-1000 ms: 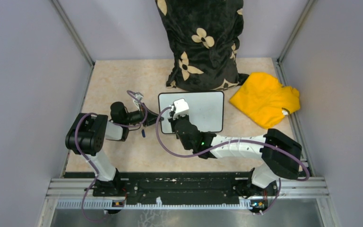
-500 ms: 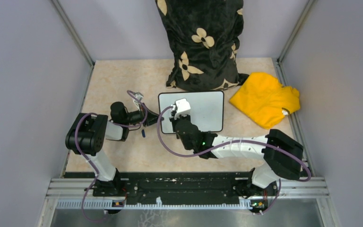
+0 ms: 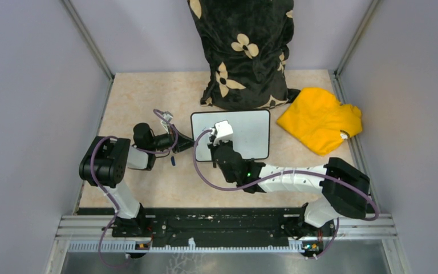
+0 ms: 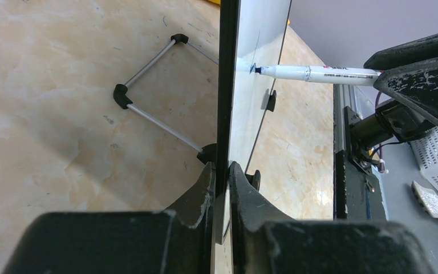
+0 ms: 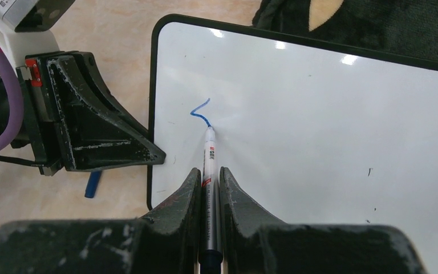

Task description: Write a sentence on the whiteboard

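The whiteboard (image 3: 251,134) lies mid-frame, the sack (image 3: 245,51) above it and the cloth (image 3: 319,120) to its right. The left gripper (image 3: 187,142) meets its left edge; the marker (image 5: 209,157) tip rests on it.

Top external: high above and behind the arm bases, facing down on the whole tabletop (image 3: 148,103); far off, with the whiteboard (image 3: 251,131) mid-frame.
Left wrist: very near, at the whiteboard's left edge, sighting along the board edge-on from within the left pincer (image 4: 221,171).
Right wrist: near, above the whiteboard's face, looking down along the marker (image 5: 210,165) held in the right pincer (image 5: 208,177).
Shared: whiteboard in all three; marker tip in both wrist views; left pincer also in the right wrist view.
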Available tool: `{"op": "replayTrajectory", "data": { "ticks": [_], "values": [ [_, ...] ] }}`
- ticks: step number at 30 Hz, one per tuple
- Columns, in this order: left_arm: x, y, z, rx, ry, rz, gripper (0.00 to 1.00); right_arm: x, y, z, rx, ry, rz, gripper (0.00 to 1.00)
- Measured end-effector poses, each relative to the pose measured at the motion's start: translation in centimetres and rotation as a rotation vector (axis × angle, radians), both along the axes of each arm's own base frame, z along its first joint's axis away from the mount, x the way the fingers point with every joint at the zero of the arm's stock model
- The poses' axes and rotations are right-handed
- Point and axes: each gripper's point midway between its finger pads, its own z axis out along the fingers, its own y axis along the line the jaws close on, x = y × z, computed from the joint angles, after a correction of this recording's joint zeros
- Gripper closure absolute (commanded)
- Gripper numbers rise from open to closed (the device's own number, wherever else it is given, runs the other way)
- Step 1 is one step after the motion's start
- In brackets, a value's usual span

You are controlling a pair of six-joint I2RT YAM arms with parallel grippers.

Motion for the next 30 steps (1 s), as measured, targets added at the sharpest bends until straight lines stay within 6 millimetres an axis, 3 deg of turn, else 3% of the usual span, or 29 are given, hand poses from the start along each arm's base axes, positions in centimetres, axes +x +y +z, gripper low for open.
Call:
{"op": "replayTrajectory", "data": {
  "ticks": [21,26,30],
  "values": [
    [-0.2,-0.1,0.0,-0.001,0.001,-0.011,1.00,-0.6,1.3,-0.4,0.009,0.019,0.086,1.00],
    [-0.2,-0.1,0.0,-0.001,0.000,-0.011,1.00,-0.7,1.5,0.3,0.032,0.011,0.100,1.00],
    [-0.2,-0.1,0.0,-0.001,0.000,-0.011,1.00,-1.1,0.6,1.7,0.065,-0.009,0.101,1.00]
  ]
}}
